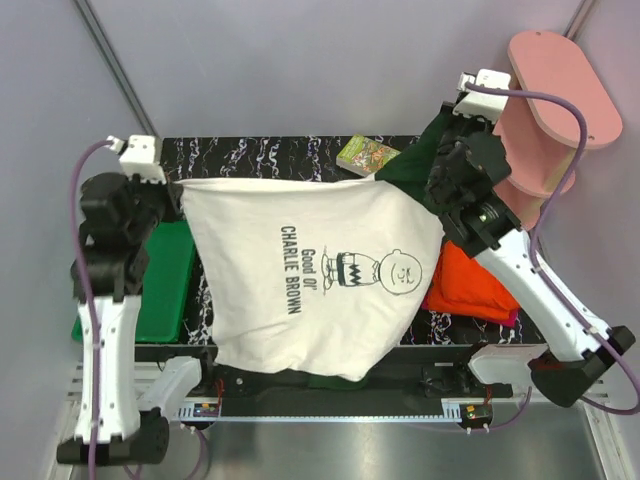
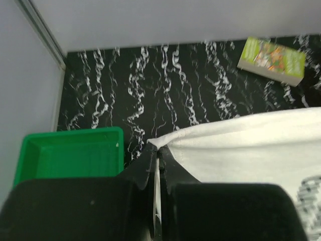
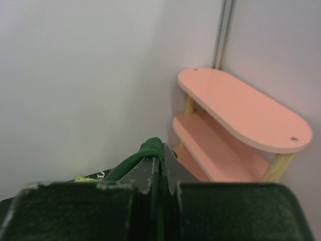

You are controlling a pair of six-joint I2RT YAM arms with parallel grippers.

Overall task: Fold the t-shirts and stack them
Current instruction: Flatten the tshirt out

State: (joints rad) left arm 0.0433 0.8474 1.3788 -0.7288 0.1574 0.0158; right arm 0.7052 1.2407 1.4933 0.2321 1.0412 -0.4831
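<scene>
The cream-white Charlie Brown t-shirt (image 1: 310, 275) hangs stretched in the air between both grippers, print facing up, its lower edge draped over the table's near edge. My left gripper (image 1: 178, 192) is shut on the shirt's white hem corner (image 2: 165, 143). My right gripper (image 1: 432, 150) is raised high and shut on the dark green sleeve (image 3: 150, 149). An orange t-shirt (image 1: 472, 282) lies folded on a magenta-red one (image 1: 512, 318) at the table's right, under my right arm.
A green tray (image 1: 160, 280) sits at the table's left edge, also seen in the left wrist view (image 2: 70, 150). A small green book (image 1: 366, 154) lies at the table's back. A pink three-tier shelf (image 1: 548, 100) stands at the right rear.
</scene>
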